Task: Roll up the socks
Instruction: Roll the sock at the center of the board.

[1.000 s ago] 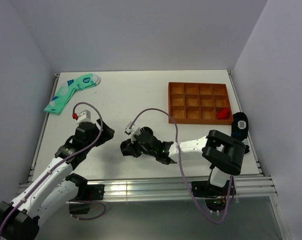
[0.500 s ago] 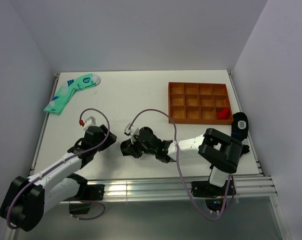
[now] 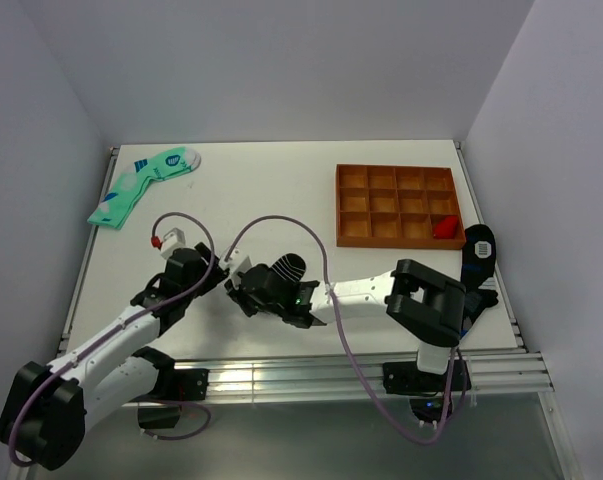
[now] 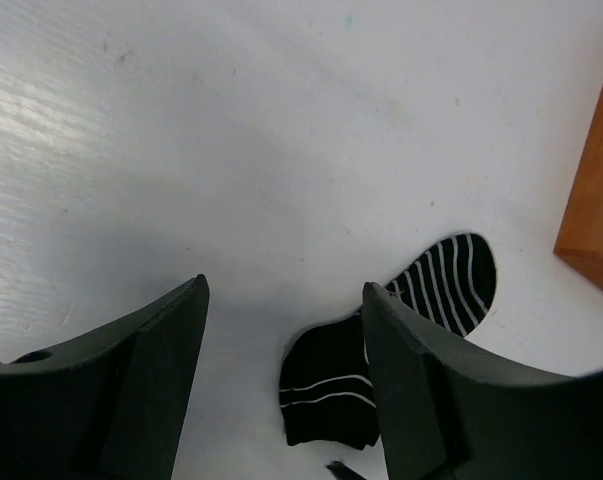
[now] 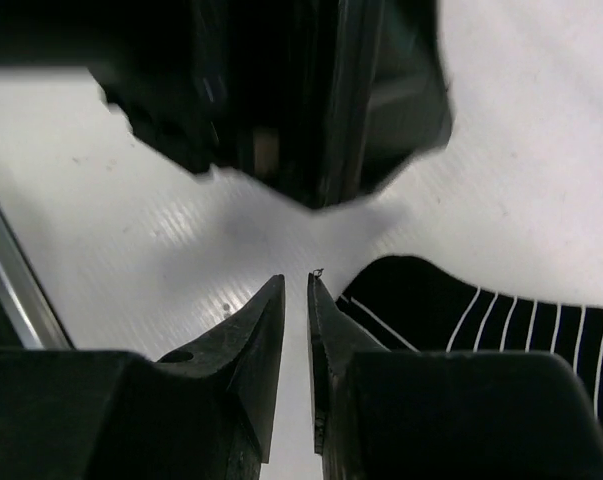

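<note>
Findings at the moment of inspection, for your record.

The black striped sock (image 4: 443, 288) lay flat on the white table (image 3: 281, 190), near the front edge and roughly midway across it, between your two arms. Its striped end pointed toward the orange compartment tray (image 3: 396, 168). Its plainer end, which carried two thin white lines, pointed back toward the arm bases. It was not rolled. I could not tell whether it was one sock or two laid together.

Your left gripper (image 4: 283, 288) was released, with its fingers spread wide over bare table and nothing between them. In the left wrist view the sock sat just beyond the right-hand finger (image 4: 431, 400), which partly hid it.

Your right gripper (image 5: 294, 280) was clenched to a thin slit and held nothing. Its tips were low over the table, with the sock's dark end just beside one finger. I could not confirm contact. The black body of the left gripper filled the top of the right wrist view, so the two grippers were close together.

Elsewhere, a mint-green sock (image 3: 141, 183) lay at the far left corner, well apart from the work. A red item (image 3: 444, 228) sat in the near right compartment of the tray. A dark item with a pale patch (image 3: 479, 250) lay at the table's right edge.
</note>
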Tool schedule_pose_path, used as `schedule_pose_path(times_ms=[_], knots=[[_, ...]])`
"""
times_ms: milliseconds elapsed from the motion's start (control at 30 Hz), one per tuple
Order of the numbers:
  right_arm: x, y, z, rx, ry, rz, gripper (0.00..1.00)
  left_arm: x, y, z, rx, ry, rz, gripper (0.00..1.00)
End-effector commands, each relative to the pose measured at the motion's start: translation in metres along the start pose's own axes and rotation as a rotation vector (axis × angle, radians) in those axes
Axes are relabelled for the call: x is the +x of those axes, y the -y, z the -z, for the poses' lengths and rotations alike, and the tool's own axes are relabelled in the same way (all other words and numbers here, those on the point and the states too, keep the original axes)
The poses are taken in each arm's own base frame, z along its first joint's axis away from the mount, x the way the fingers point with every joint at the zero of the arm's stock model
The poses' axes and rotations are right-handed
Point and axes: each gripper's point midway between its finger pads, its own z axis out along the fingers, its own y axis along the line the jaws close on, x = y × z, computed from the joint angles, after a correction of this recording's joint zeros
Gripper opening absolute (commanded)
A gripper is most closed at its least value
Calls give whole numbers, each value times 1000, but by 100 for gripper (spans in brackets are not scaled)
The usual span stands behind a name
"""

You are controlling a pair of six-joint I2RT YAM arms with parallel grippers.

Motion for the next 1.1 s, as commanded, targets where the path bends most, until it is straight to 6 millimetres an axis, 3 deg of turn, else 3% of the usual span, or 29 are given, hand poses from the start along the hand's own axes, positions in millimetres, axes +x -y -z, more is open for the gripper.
schedule_pose_path(times_ms=[0, 133, 400, 733, 1067], knots=[[21, 14, -5, 107, -73, -4, 22, -41, 17, 13, -8, 121, 59, 70], [31, 18, -7, 136, -99, -22, 20, -58, 16, 15, -21, 156, 92, 75], [40, 18, -8, 171, -137, -13, 18, -82, 23, 16, 0, 191, 124, 76], [34, 3, -10, 151, -135, -20, 22, -80, 24, 13, 11, 177, 119, 75], [44, 10, -14, 233, -183, 26, 28, -78, 26, 11, 20, 168, 107, 76]])
